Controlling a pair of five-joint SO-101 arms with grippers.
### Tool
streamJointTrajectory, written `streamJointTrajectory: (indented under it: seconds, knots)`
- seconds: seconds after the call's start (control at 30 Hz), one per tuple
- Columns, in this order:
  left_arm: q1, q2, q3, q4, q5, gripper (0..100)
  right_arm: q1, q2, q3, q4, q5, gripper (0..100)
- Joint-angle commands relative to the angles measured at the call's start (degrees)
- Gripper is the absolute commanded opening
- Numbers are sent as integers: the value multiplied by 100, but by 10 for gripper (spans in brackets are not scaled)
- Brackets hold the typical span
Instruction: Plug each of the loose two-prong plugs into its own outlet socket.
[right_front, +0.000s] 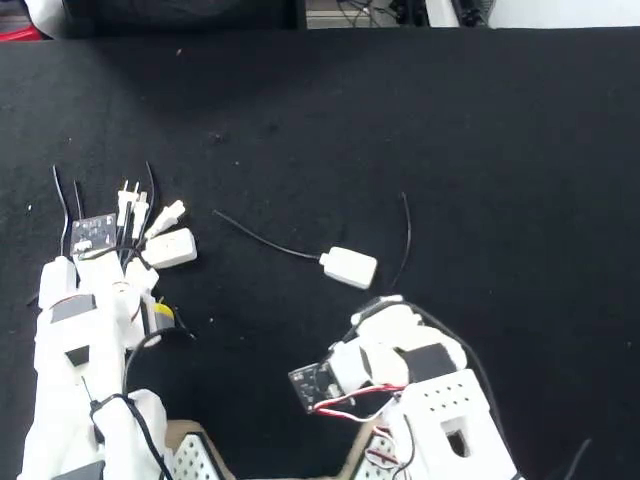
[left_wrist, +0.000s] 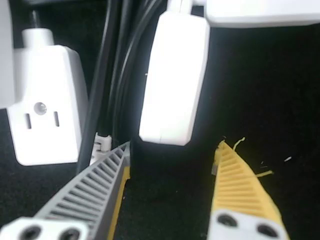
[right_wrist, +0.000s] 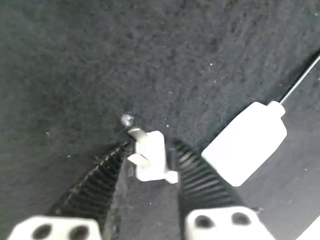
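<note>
The right jaws are closing on the body of a small white plug (right_wrist: 150, 160), both prongs showing. The plug sits crosswise to the jaws, prongs pointing left. A socket block (right_front: 350, 267) lies on the tabletop (right_front: 450, 130) at 11 o'clock from them, long axis 10 to 4 o'clock, cord at the 10 o'clock end. The left jaws stand wide, empty, aimed at a white block (left_wrist: 172, 80) just ahead.
</note>
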Motion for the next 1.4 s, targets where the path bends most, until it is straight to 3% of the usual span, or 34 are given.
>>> streamJointTrajectory:
  seconds: [0.0,0.1,0.33,0.47,0.67,0.77,0.97,1.13,1.2,1.37]
  knots:
    - [-154,-44,-22,-18,97,264,132,-101,-215,-79,-387,11]
    - [-154,-44,-22,-9,97,264,132,-101,-611,62,-1081,11]
    - [-154,-53,-22,-9,97,264,149,-22,-2475,1960,-3112,11]
    - [-154,-53,-22,-9,97,264,378,497,-3064,2655,-3499,11]
    - [-154,-53,-22,-9,97,264,624,2651,-3688,2435,-4668,11]
    - [-154,-53,-22,-9,97,264,747,3776,-3846,1732,-5187,11]
    - [-154,-53,-22,0,97,264,949,5024,-3890,809,-5380,18]
    - [-154,-53,-22,0,97,264,976,5358,-3890,791,-5345,172]
    - [-154,-53,-22,0,88,264,976,5305,-3881,809,-5336,186]
    - [-154,-44,-22,0,79,264,1055,5007,-3820,818,-4607,172]
